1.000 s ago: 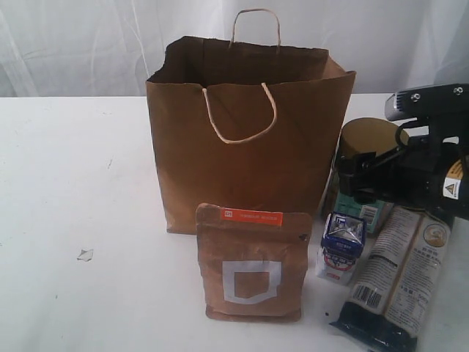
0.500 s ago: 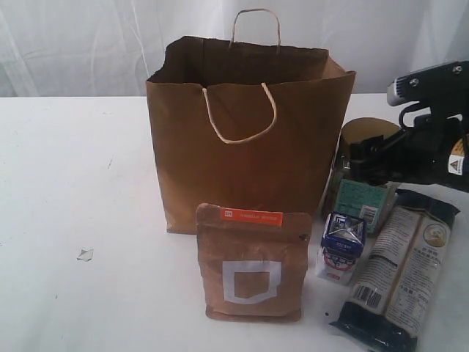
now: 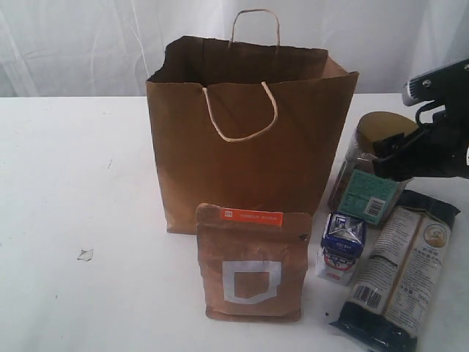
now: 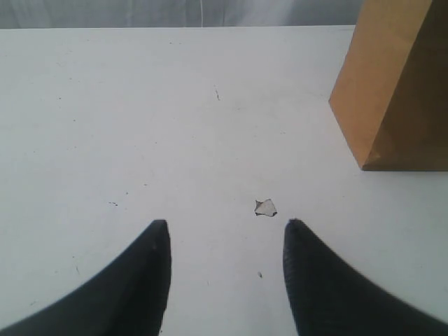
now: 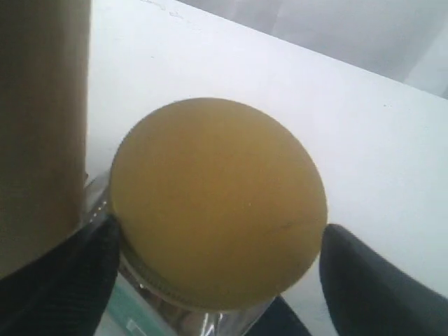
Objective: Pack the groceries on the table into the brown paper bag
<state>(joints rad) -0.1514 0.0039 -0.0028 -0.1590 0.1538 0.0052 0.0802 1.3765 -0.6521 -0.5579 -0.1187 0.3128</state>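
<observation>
Two fingers of the right gripper (image 5: 218, 241) are closed on the clear jar (image 3: 353, 167) at its gold lid, and the jar is held tilted just beside the paper bag (image 3: 249, 154); the left gripper (image 4: 225, 225) is spread open, empty, above the table (image 4: 105, 105). A teal barcode label (image 3: 366, 196) is seen on the jar, its print unreadable.

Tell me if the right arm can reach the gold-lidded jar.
Probably yes: the right gripper straddles the gold-lidded jar at its lid, apparently gripping it; the brown paper bag stands beside, not between.
</observation>
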